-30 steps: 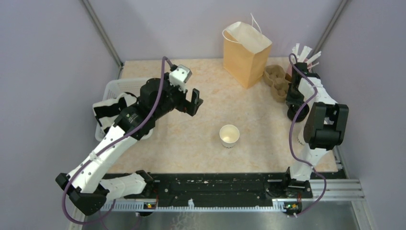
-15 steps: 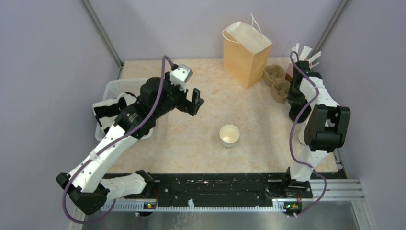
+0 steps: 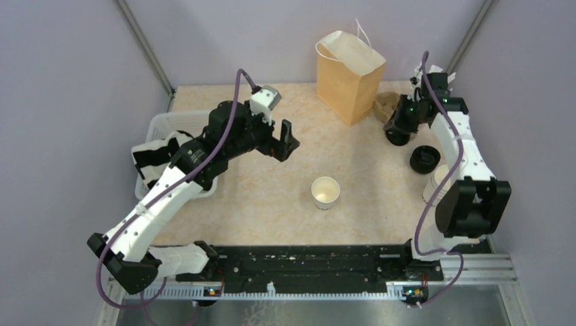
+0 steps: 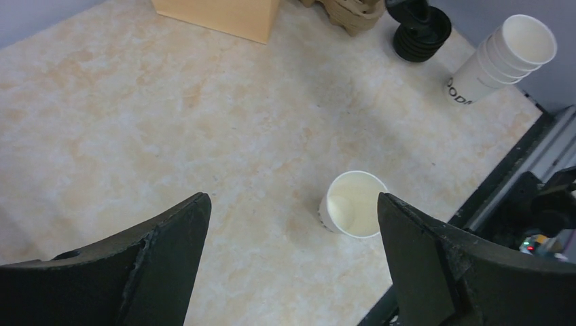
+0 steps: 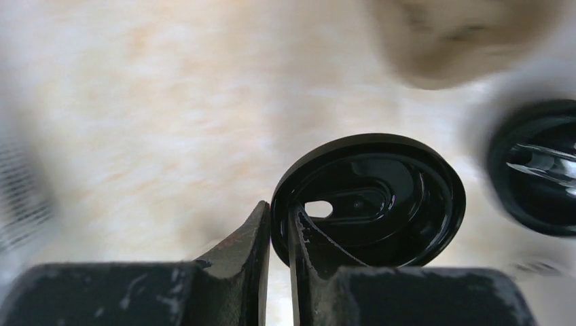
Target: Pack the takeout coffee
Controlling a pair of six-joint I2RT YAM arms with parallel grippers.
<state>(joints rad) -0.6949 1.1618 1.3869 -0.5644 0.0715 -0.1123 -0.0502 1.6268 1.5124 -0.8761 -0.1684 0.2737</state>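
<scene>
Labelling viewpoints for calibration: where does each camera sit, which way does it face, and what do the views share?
Top external: above and behind the bases, looking down at the table; both arms show.
Left wrist: on the left arm, looking down between the open left gripper at the lidless cup.
Right wrist: low over the table, looking along the right gripper, shut on a black lid.
Shared: top external and left wrist both show the lidless cup, lid stack and brown bag.
</scene>
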